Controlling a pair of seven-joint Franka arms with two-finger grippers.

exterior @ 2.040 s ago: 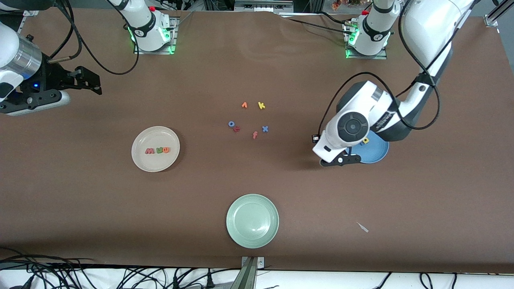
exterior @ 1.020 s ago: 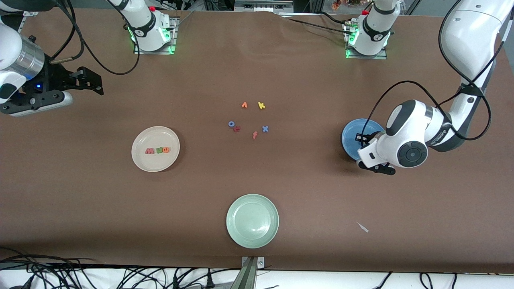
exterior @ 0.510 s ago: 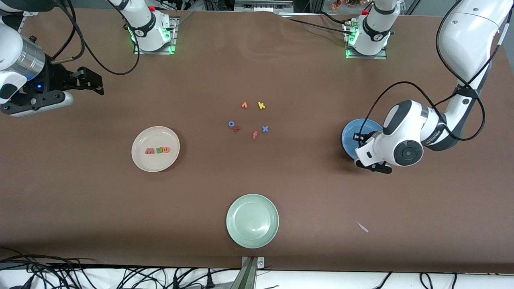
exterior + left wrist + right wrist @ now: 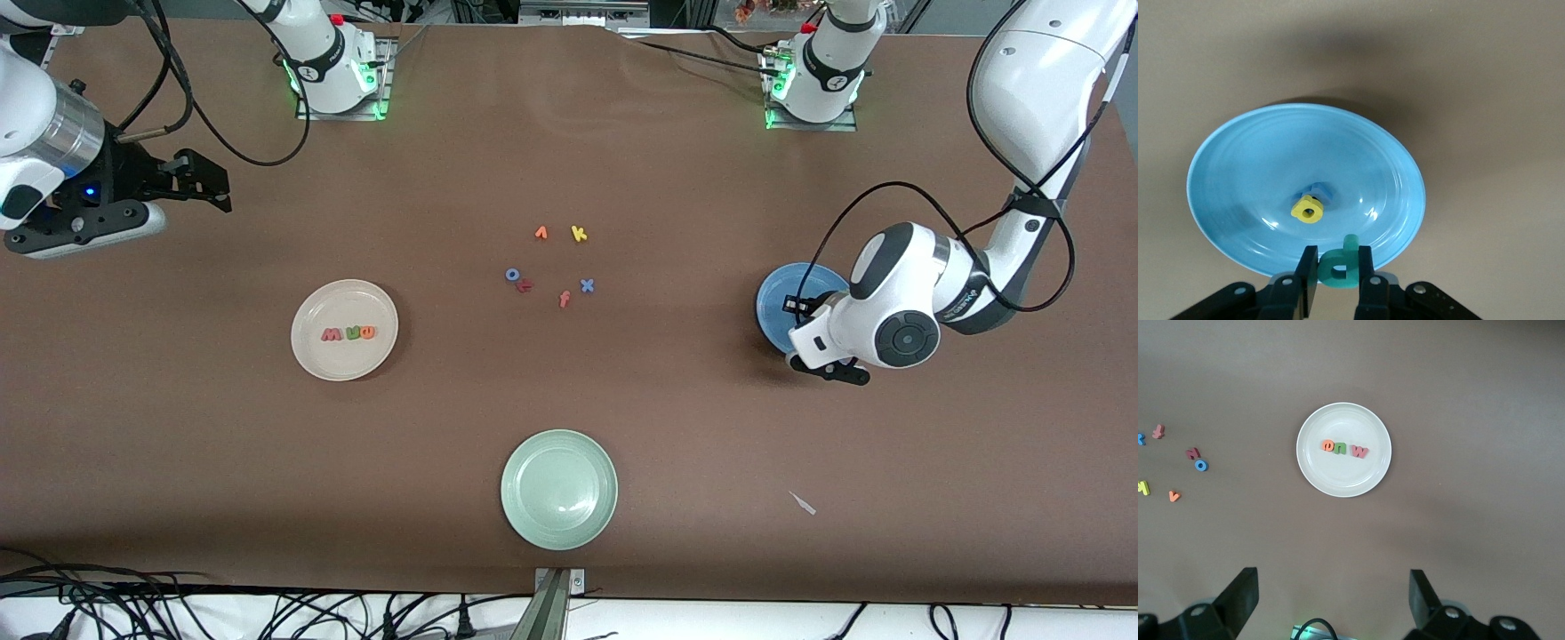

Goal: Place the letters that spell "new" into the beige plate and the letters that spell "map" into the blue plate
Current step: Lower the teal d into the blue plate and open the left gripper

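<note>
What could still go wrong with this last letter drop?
1. The left tool grips the teal p some way above the blue plate, so a release here might bounce it onto the table.
2. The yellow a lies partly on the blue m; a falling p may knock them.

The right tool waits open.

Even, fairly bright overhead light falls on the brown worktop (image 4: pixel 622 400), and soft dark shadows lie on it just beside the blue plate (image 4: pixel 778 307) under the left arm. A small white scrap lies on the worktop to the right of the pale green plate (image 4: pixel 559 490), and green lamps glow at both arm bases. The left wrist view shows the blue plate sharp with its rim stretched into an oval.
</note>
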